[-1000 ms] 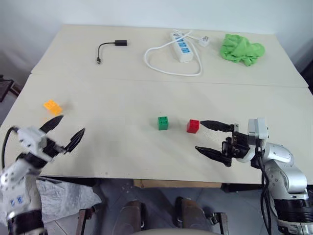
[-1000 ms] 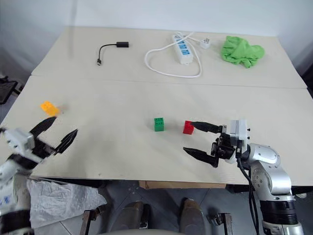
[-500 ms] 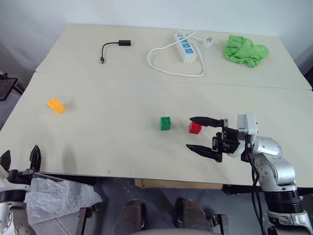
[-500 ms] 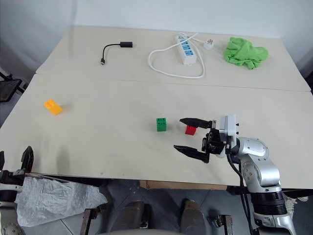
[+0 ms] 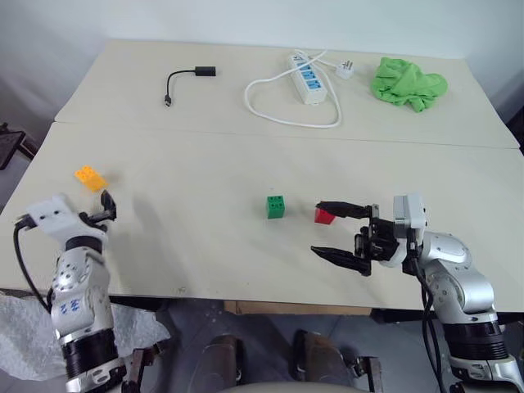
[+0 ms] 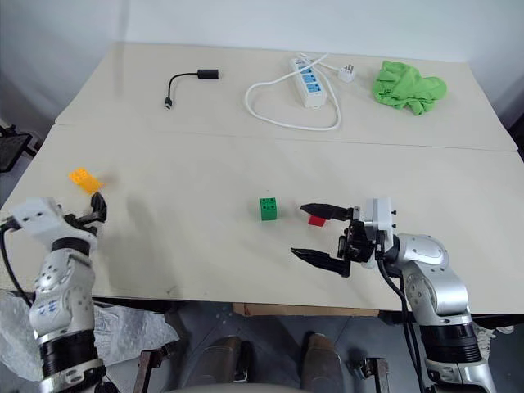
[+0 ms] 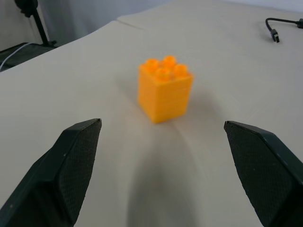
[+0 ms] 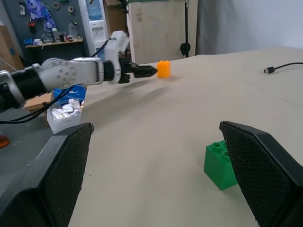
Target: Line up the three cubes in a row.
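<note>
I see a pale beige table (image 5: 205,246) made of two tops butted together, the seam running across between the near half and the far half. A white wall stands behind it; through the right wrist view I see a cluttered workshop corner with shelves and a water dispenser beyond the table's left end.

On the far half: a short black adapter cable (image 5: 187,81), a white power strip (image 5: 304,76) with its cord looped, and a crumpled green cloth (image 5: 408,82) near the far right corner.

On the near half: the green cube (image 5: 276,206) sits about mid-table, studs up. The red cube (image 5: 324,215) lies just to its right, apart from it. The orange cube (image 5: 89,177) sits well apart near the left edge, alone.

My left gripper (image 5: 105,207) is level over the table's left edge, fingers spread wide, empty; in its wrist view the orange cube stands ahead between the fingers (image 7: 75,161), not touched. My right gripper (image 5: 332,231) points left, fingers spread wide, nothing pinched; the upper finger runs just over the red cube, and I cannot tell whether it touches.
</note>
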Controlling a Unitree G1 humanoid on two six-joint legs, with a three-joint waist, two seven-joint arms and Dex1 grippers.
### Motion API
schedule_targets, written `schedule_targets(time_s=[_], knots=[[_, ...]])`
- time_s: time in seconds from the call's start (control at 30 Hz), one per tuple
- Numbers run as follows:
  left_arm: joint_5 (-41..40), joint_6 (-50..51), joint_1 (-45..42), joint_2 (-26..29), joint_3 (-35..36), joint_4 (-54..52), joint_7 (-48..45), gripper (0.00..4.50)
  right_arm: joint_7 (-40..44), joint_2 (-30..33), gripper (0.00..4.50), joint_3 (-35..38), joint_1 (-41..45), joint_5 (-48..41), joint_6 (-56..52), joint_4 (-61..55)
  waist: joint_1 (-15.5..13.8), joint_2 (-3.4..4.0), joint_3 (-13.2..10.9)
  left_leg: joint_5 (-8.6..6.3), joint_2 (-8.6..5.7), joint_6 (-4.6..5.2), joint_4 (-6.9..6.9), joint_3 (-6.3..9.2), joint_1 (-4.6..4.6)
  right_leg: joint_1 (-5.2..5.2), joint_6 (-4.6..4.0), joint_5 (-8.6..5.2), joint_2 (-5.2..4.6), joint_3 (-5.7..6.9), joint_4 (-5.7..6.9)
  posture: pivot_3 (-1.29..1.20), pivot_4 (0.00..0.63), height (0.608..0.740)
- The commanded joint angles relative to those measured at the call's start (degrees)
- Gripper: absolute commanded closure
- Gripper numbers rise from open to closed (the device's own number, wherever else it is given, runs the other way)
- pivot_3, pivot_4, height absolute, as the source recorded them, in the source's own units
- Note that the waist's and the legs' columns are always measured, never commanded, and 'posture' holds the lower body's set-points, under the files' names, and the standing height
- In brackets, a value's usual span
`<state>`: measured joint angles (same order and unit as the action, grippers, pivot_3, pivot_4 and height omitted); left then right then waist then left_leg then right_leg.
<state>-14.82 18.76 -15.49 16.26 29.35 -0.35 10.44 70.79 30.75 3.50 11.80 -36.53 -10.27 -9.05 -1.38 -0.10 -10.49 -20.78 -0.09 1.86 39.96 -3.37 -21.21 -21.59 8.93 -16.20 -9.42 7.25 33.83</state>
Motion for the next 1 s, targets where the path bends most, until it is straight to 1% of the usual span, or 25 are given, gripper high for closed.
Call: schedule_targets(time_s=[0.03,0.13,0.3,0.47,0.63,0.73,0.9,0.97,1.0], knots=[[2.7,-1.5,-4.5,-0.2,0.6,3.7,5.7,0.12,0.2,0.1,0.00,0.0,-0.1,-0.7,0.0,-1.9,0.0,-0.01,0.0,0.00,0.00,0.00,0.00,0.00,0.01,0.01,0.00,0.00,0.00,-0.01,0.00,0.00,0.150,0.740],[4.9,-4.5,-8.5,0.2,-0.7,9.1,7.6,0.12,-0.1,-0.2,0.00,-0.5,-0.3,-0.6,0.1,-2.1,0.0,-0.01,0.0,0.00,-0.03,0.00,-0.01,0.00,0.00,0.01,0.00,0.00,0.00,0.00,-0.01,0.00,0.150,0.740],[5.1,-7.0,-12.5,0.6,-1.4,15.1,8.0,0.12,-0.8,-0.5,0.00,-0.9,-0.5,-0.7,-0.1,-2.6,-0.1,-0.02,0.0,0.00,-0.05,0.00,-0.01,-0.01,-0.02,0.01,0.00,0.00,0.00,0.02,-0.03,0.00,0.150,0.740],[5.6,-9.6,-15.7,0.7,-2.4,20.4,8.2,0.12,-1.3,-0.8,0.00,-1.1,-1.0,-0.8,-0.2,-3.3,-0.2,-0.03,0.0,0.01,-0.05,0.00,0.00,-0.02,-0.01,0.01,0.00,0.00,0.00,0.03,-0.02,0.00,0.150,0.740],[6.1,-12.2,-16.9,0.9,-2.3,23.1,9.7,0.12,-1.8,-0.9,0.00,-1.0,-1.8,-0.8,-0.1,-3.6,-0.1,-0.04,0.0,0.01,-0.07,0.00,0.01,-0.01,-0.02,0.02,0.01,0.00,0.00,0.04,-0.03,0.00,0.150,0.740],[6.3,-12.8,-17.2,1.2,-2.4,24.0,10.3,0.64,-1.9,-0.8,0.00,-0.9,-2.1,-0.7,0.0,-3.7,-0.1,-0.04,0.0,0.01,-0.06,0.00,0.01,-0.01,-0.02,0.02,0.01,0.00,0.00,0.06,-0.03,0.00,0.150,0.740],[6.2,-12.5,-17.2,1.6,-2.5,24.5,10.2,2.14,-2.3,-1.0,0.00,-0.8,-1.9,-0.4,0.5,-3.3,-0.1,-0.04,0.0,0.01,-0.06,0.00,0.01,-0.01,-0.02,0.02,0.01,0.00,0.00,0.05,-0.03,0.00,0.150,0.740],[6.2,-12.4,-16.8,2.2,-2.4,24.7,9.7,2.84,-2.4,-1.0,0.00,-0.8,-2.2,-0.4,0.6,-3.5,-0.1,-0.05,0.0,0.01,-0.06,0.00,0.01,-0.01,-0.02,0.02,0.01,0.00,0.00,0.05,-0.02,0.00,0.150,0.740],[6.2,-12.2,-16.7,2.7,-2.3,24.9,9.5,3.05,-2.5,-1.0,0.00,-0.8,-2.3,-0.4,0.7,-3.6,-0.1,-0.05,0.0,0.01,-0.06,0.00,0.01,-0.01,-0.02,0.03,0.01,0.00,0.00,0.05,-0.03,0.00,0.150,0.740]])
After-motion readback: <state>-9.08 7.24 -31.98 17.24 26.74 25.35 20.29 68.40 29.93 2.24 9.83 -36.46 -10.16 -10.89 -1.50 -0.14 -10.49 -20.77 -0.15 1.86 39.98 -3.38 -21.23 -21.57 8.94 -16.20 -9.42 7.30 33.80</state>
